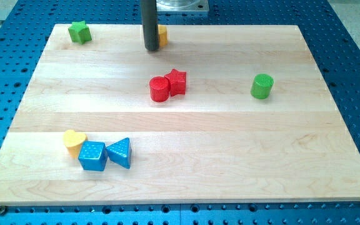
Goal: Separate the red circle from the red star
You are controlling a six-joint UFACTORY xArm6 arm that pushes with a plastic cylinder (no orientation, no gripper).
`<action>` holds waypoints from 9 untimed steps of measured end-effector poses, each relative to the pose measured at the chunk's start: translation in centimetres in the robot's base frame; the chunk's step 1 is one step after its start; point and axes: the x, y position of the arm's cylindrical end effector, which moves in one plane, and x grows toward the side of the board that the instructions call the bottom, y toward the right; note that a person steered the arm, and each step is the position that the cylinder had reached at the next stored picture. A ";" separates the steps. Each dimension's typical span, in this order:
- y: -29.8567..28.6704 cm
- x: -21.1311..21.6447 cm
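Note:
The red circle (159, 89) and the red star (177, 81) sit touching each other near the middle of the wooden board (230, 144), the circle on the view's left of the star. My tip (150, 49) is near the view's top, above and slightly left of the red circle, well apart from both red blocks. It stands just left of an orange block (162, 35), which the rod partly hides.
A green star (79, 32) lies at the top left. A green circle (262, 86) lies at the right. A yellow heart (74, 141), a blue cube-like block (92, 156) and a blue triangle (120, 152) cluster at the bottom left.

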 end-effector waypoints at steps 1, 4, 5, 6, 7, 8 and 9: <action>-2.5 2.4; -8.1 6.2; -8.1 8.0; -6.4 12.5; -5.4 16.2; -3.9 18.7; -0.6 18.7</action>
